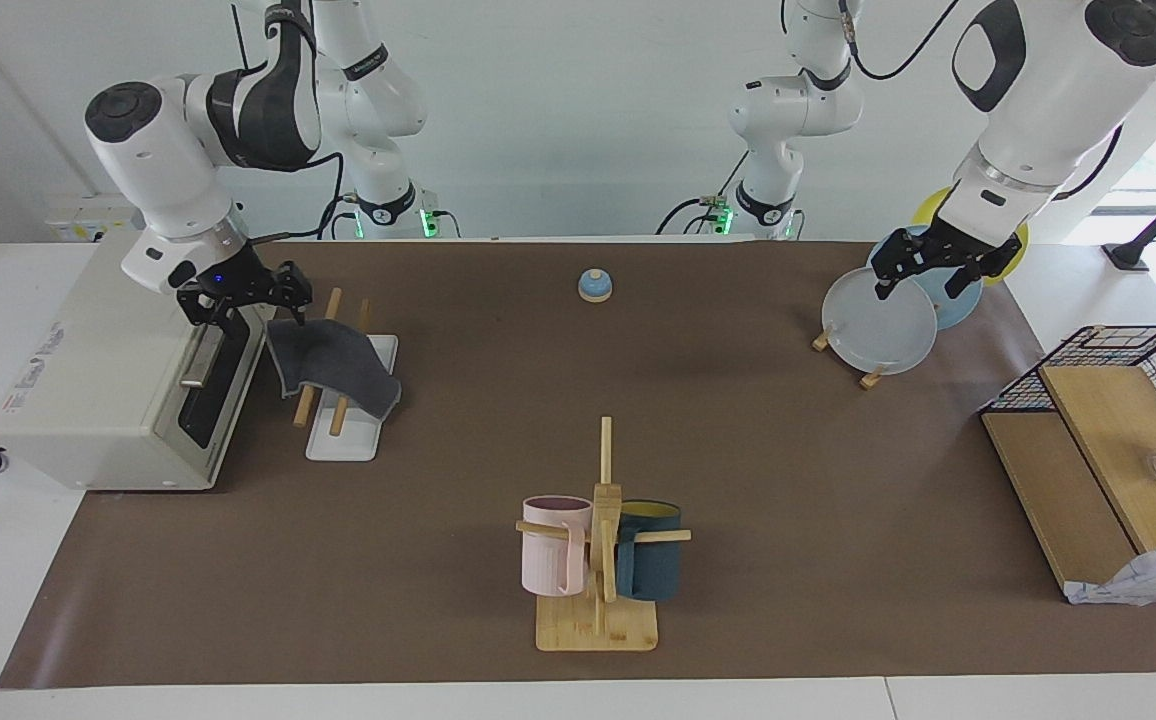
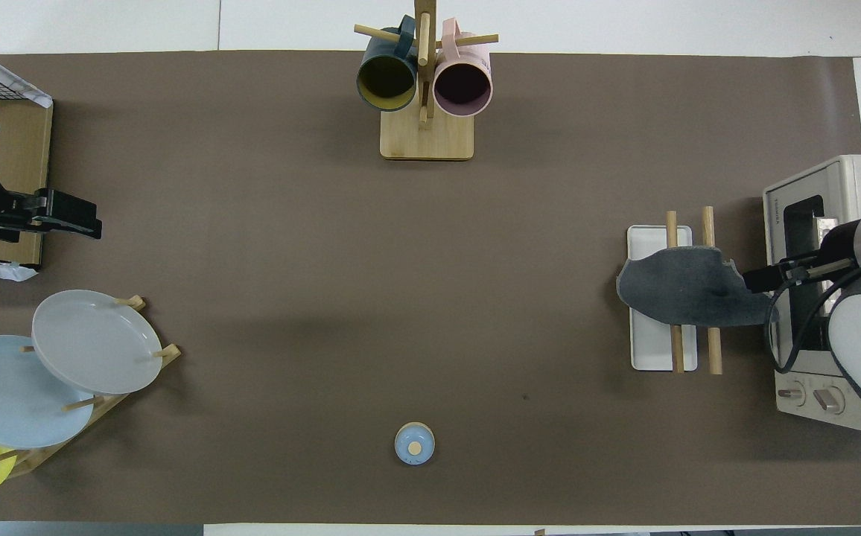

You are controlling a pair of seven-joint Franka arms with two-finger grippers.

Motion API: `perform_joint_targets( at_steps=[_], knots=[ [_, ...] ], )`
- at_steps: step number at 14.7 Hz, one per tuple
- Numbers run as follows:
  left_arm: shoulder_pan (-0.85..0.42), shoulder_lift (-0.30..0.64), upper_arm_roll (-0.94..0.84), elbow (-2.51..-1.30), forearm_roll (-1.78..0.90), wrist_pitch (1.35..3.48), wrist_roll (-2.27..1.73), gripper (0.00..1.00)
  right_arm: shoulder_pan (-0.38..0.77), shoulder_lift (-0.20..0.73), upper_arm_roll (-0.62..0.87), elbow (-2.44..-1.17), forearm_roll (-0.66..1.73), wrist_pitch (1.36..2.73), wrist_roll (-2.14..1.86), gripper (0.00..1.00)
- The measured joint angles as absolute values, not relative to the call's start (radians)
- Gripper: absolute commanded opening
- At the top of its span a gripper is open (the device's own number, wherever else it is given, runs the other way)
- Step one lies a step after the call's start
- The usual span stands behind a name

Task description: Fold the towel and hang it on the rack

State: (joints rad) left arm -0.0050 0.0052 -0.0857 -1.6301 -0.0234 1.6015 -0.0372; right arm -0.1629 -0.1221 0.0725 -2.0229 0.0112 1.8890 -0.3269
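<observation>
The towel (image 1: 338, 365) lies draped across both rods of the rack (image 1: 342, 447), dark grey face up. One end hangs down toward the table's middle, and the other end hangs loose on the toaster oven's side. My right gripper (image 1: 283, 300) is open at that edge, over the gap between rack and oven. In the overhead view the towel (image 2: 684, 290) covers the middle of the rack (image 2: 661, 357), with the right gripper (image 2: 762, 279) at its edge. My left gripper (image 1: 923, 272) is open and empty, raised beside the plate stand; it also shows in the overhead view (image 2: 91, 223).
A toaster oven (image 1: 98, 380) stands close beside the rack at the right arm's end. A mug tree (image 1: 603, 540) with two mugs stands farthest from the robots. A plate stand (image 1: 883, 325), a wire basket with a wooden board (image 1: 1118, 440) and a small bell (image 1: 595, 286) are also here.
</observation>
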Motion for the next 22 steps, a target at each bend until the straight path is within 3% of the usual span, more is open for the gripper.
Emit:
perform_joint_targets(
  at_steps=[7, 12, 22],
  knots=[
    [-0.005, 0.005, -0.086, -1.63, -0.023, 1.602, -0.037, 1.0, -0.15, -0.073, 0.075, -1.723, -0.032, 1.601, -0.292, 1.0],
    [-0.005, 0.005, -0.086, -1.63, -0.023, 1.602, -0.037, 1.0, -0.121, -0.069, 0.085, -1.666, -0.036, 1.505, -0.135, 1.0],
    [-0.005, 0.005, -0.086, -1.63, -0.023, 1.602, -0.037, 1.0, -0.125, -0.026, 0.075, -1.604, -0.043, 1.478, -0.108, 1.0]
  ],
)
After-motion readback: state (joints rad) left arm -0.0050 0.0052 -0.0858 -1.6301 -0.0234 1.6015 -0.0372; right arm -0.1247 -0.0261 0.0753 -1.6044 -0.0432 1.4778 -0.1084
